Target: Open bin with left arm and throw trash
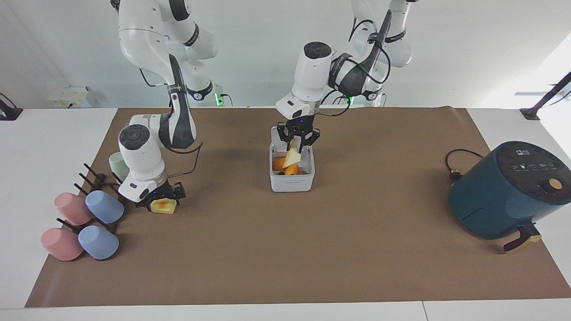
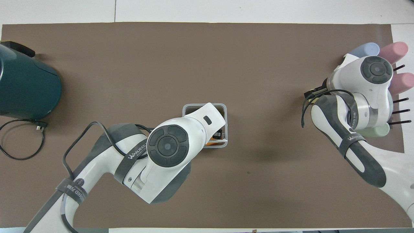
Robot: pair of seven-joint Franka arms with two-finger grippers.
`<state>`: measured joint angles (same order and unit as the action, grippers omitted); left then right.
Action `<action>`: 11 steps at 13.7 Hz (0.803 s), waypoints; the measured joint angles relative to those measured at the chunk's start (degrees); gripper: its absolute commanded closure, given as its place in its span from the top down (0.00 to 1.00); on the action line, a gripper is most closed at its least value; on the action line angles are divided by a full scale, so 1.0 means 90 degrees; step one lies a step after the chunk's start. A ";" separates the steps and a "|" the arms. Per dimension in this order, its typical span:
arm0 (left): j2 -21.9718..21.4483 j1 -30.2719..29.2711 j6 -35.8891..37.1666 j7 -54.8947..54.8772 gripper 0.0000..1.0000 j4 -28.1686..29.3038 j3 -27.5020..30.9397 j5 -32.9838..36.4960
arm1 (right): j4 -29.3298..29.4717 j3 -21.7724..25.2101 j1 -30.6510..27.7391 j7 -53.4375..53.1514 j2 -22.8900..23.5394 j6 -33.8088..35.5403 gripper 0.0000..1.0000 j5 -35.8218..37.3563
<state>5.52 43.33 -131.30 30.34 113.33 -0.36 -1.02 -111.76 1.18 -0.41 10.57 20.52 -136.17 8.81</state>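
The white bin (image 1: 292, 183) stands mid-table with its lid up, and orange food pieces (image 1: 292, 170) lie inside. My left gripper (image 1: 298, 139) hangs over the open bin. The white bread slice (image 1: 291, 157) tilts down from its tip into the box, and I cannot tell whether it is still held. My right gripper (image 1: 163, 199) is down at the yellow block with the orange spot (image 1: 164, 207), open, one finger on each side of it. In the overhead view the left arm covers most of the bin (image 2: 203, 105), and the right gripper shows with a bit of the block beside it.
A dark rack (image 1: 100, 183) with pastel cups (image 1: 105, 206) stands right beside the yellow block, at the right arm's end of the table. The teal air fryer (image 1: 504, 191) and its cable (image 1: 455, 167) sit at the left arm's end.
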 measured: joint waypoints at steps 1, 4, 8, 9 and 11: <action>-0.0010 -0.0007 0.0000 0.0000 1.00 -0.0011 0.0008 0.0000 | -0.0005 0.0000 -0.0026 0.0000 0.0005 0.0000 0.88 0.0000; -0.0152 -0.0054 0.0058 0.0006 1.00 -0.0065 0.0092 -0.0001 | -0.0055 -0.0022 -0.0015 -0.0283 0.0005 0.0000 0.86 0.0000; -0.0790 -0.0889 0.1241 -0.0150 1.00 -0.0072 0.0166 -0.0001 | -0.0236 -0.0039 -0.0039 -0.0537 0.0006 -0.0174 0.13 0.0000; -0.0934 -0.1247 0.1470 -0.0432 1.00 -0.0068 0.0180 -0.0001 | -0.0237 -0.0040 -0.0052 -0.0537 0.0000 -0.0181 0.00 0.0000; -0.1029 -0.1884 0.1577 -0.1050 1.00 -0.0057 0.0203 -0.0001 | -0.0124 -0.0046 -0.0050 -0.0537 -0.0032 0.0036 0.00 0.0004</action>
<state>-3.74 26.36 -117.10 20.89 112.82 1.46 -1.03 -112.87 0.77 -0.86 5.73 20.24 -135.84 8.85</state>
